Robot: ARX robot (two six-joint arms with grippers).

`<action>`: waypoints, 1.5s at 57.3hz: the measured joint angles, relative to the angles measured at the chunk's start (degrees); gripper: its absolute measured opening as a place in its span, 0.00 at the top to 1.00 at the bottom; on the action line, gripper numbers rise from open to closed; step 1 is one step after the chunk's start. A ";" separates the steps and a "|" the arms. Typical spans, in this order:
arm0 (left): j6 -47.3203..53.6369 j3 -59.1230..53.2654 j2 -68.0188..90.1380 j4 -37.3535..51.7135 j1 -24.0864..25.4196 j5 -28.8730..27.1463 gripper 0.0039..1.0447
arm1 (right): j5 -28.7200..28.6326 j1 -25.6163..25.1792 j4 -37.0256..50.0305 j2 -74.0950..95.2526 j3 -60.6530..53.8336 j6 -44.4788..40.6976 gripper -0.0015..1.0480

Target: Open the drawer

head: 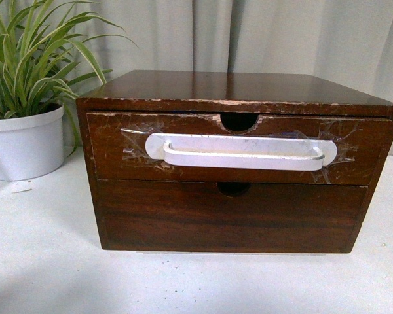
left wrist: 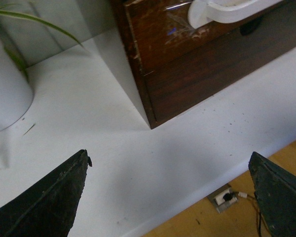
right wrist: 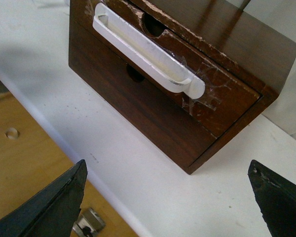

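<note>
The drawer [head: 118, 147] is the upper one in a dark brown wooden box [head: 236, 85] on the white table. It is shut, its front scuffed, with a long white handle [head: 242, 152] taped on and a half-round notch [head: 239, 121] at its top edge. Neither gripper shows in the front view. My left gripper [left wrist: 170, 165] is open and empty above the table's front edge, short of the box's left corner; the handle's end [left wrist: 207, 12] shows there. My right gripper [right wrist: 167, 170] is open and empty before the box's right corner; the handle [right wrist: 148, 52] shows there.
A plain lower drawer front [head: 229, 216] without a handle sits below. A white pot with a green plant [head: 23, 140] stands left of the box. A grey curtain [head: 183, 33] hangs behind. The table's front edge [right wrist: 49, 133] and the wooden floor [right wrist: 19, 163] show in the wrist views.
</note>
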 joint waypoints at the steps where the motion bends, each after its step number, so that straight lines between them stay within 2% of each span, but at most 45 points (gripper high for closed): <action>1: 1.44 1.55 1.84 -0.72 0.00 0.92 0.06 | 0.26 0.17 -0.15 0.57 0.55 -0.44 0.09; 10: 10.32 14.34 12.76 -7.65 -0.83 7.19 0.06 | 2.54 2.86 -4.52 9.31 9.90 -6.73 0.09; 16: 15.93 24.39 18.10 -15.32 -3.37 11.54 0.06 | 4.20 5.05 -9.99 14.69 17.40 -13.09 0.09; 25: 21.11 33.05 23.08 -23.12 -7.74 11.89 0.06 | 6.78 6.91 -15.96 18.88 23.12 -21.31 0.09; 39: 24.79 39.67 30.25 -26.86 -13.77 9.66 0.06 | 10.34 7.34 -22.40 23.74 28.44 -32.39 0.09; 48: 25.75 42.66 34.99 -26.93 -16.96 8.15 0.06 | 10.12 5.25 -25.83 26.32 30.71 -36.81 0.09; 58: 26.38 44.94 39.15 -26.77 -18.80 6.82 0.06 | 9.18 0.35 -27.74 27.87 31.17 -41.79 0.09; 71: 27.45 46.90 43.87 -26.40 -19.23 4.02 0.06 | 5.53 -6.12 -30.51 29.18 32.39 -45.72 0.09; 86: 29.64 48.72 48.06 -26.12 -19.23 1.07 0.06 | 3.39 -10.32 -32.28 29.59 32.94 -49.00 0.09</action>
